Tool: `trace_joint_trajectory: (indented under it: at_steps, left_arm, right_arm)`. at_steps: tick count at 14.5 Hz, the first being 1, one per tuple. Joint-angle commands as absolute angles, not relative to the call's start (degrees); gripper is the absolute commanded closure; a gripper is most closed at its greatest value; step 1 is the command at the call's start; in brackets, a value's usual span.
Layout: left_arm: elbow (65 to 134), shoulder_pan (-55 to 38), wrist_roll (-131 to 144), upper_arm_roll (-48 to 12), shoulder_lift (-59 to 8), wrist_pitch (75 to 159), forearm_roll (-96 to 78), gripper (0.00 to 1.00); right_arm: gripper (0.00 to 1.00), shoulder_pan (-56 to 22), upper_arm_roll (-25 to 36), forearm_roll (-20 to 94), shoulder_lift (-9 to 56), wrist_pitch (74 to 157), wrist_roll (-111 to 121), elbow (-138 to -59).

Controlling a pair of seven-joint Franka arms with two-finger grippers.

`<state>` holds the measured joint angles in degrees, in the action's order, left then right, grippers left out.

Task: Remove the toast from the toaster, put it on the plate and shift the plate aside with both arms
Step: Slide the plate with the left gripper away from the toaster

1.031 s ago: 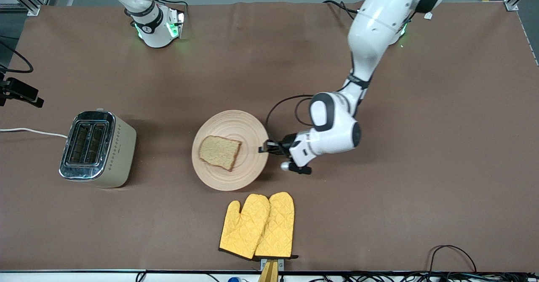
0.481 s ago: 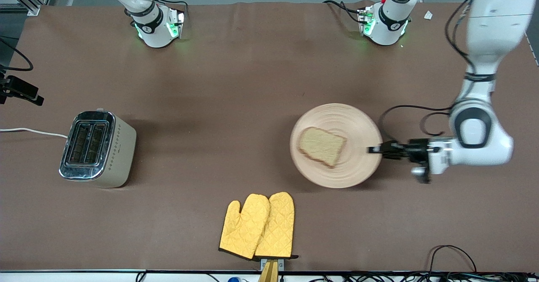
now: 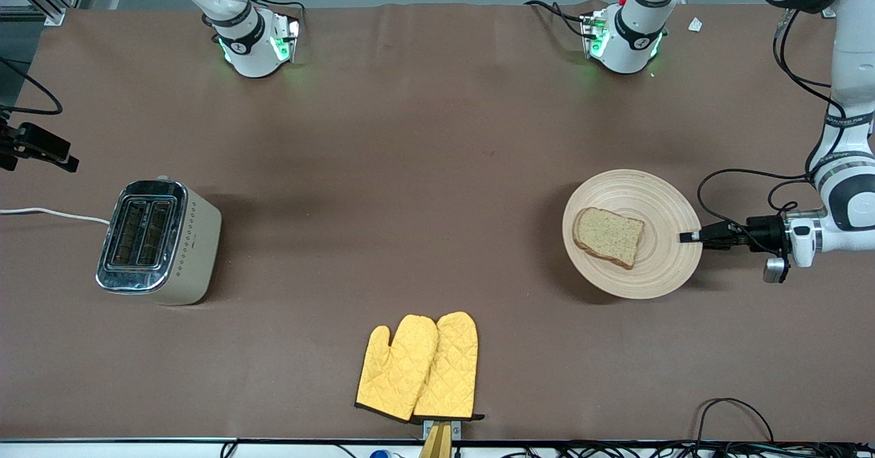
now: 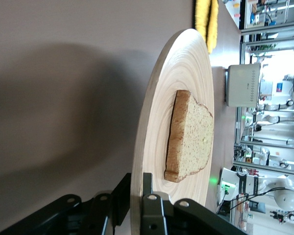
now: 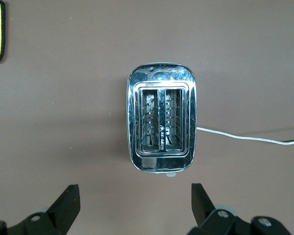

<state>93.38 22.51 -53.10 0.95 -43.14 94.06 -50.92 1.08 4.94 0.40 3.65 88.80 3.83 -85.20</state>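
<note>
Clamping the plate's (image 3: 632, 233) rim at the edge toward the left arm's end of the table, the left gripper (image 3: 690, 236) is pinching the wood with one finger above and one below; in the left wrist view the lower finger is largely showing beside the rim (image 4: 142, 161), and the left gripper (image 4: 136, 208) itself is partly running off the picture. The plate is hanging over the brown table (image 3: 437, 143). Lying flat on the plate, the toast (image 3: 609, 236) is sitting off-centre, toward the toaster's side, its darker crust (image 4: 172, 134) facing the wrist camera. Hovering over the toaster (image 5: 161, 123), the right gripper (image 5: 134, 203) is spreading its two fingertips (image 5: 66, 200) wide apart, with nothing between them; it is showing in its own wrist view and partly at the left edge of the front view. Both toaster slots are standing bare, and its white cord (image 5: 250, 137) is trailing off the picture. Nearest the front camera, yellow oven mitts (image 3: 418, 366) are lying side by side.
</note>
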Motion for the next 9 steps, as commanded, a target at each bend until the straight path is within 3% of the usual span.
trace_joint_trajectory:
  at_steps: [1,5,7,8,9]
  left_arm:
    - [89.91,24.69,-52.73,0.09,-46.31,91.05,-50.71,1.0]
    - [89.83,24.79,-52.73,0.09,-48.51,91.14,-50.89,0.98]
    - [89.39,24.87,-52.82,0.17,-48.86,91.14,-50.8,0.9]
    - [88.69,24.87,-52.91,0.26,-49.22,91.14,-50.63,0.78]
    - [88.16,24.87,-53.69,0.44,-49.31,91.14,-50.45,0.77]
  right_arm:
    - [0.0,0.79,4.75,-0.62,1.93,89.47,3.51,-86.75]
    - [0.0,0.26,4.92,-0.79,2.2,88.59,3.69,-85.09]
    - [0.0,1.14,5.18,-0.7,2.2,88.51,4.3,-82.46]
    - [0.0,2.1,5.36,-0.27,2.2,87.98,5.0,-82.09]
    - [0.0,2.46,5.1,-0.35,2.2,87.8,6.14,-82.09]
